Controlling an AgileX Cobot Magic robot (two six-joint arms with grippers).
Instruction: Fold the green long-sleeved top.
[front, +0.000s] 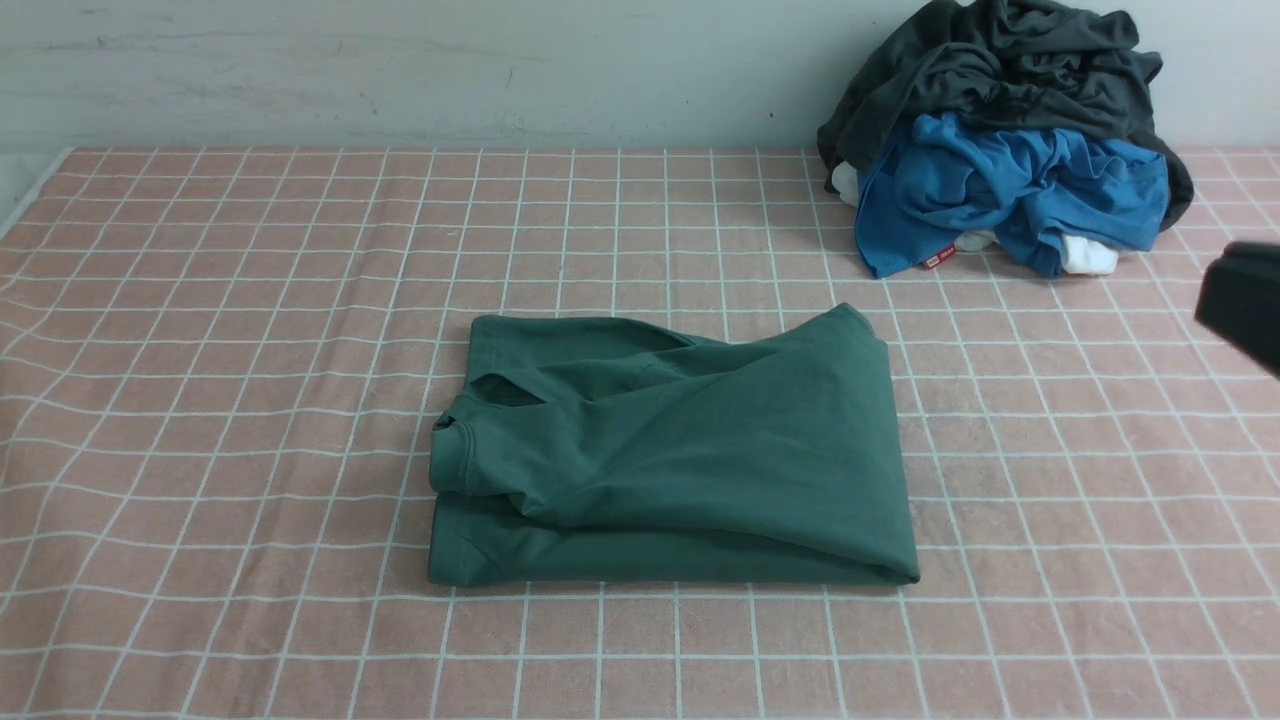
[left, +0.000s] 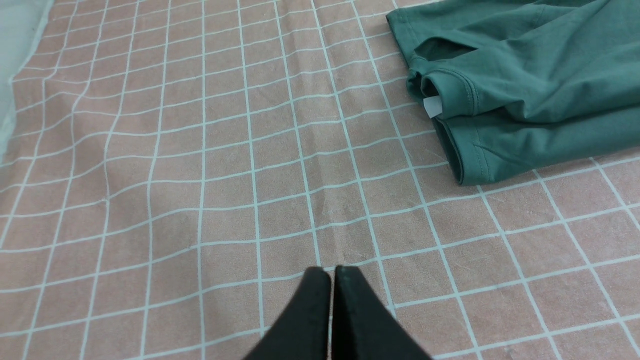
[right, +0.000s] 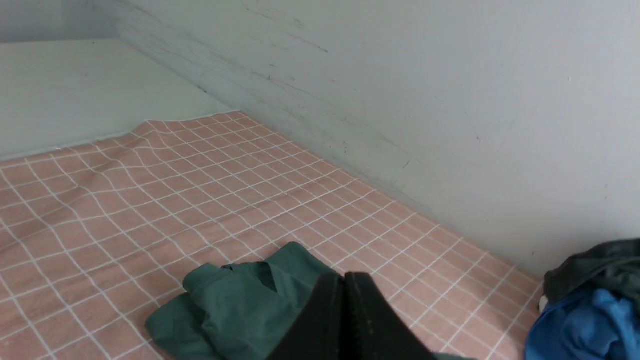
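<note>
The green long-sleeved top (front: 670, 450) lies folded into a rough rectangle at the middle of the surface (front: 200, 400), which is covered by a pink checked cloth; a small white tag (left: 433, 106) shows at its collar. My left claw (left: 331, 280) is closed on nothing, over bare cloth near the top's collar end. My right claw (right: 345, 287) is closed and empty too, raised off to the right of the top. A bright blue garment (front: 1010, 190) and a dark grey garment (front: 1000, 70) are heaped at the far right corner
</note>
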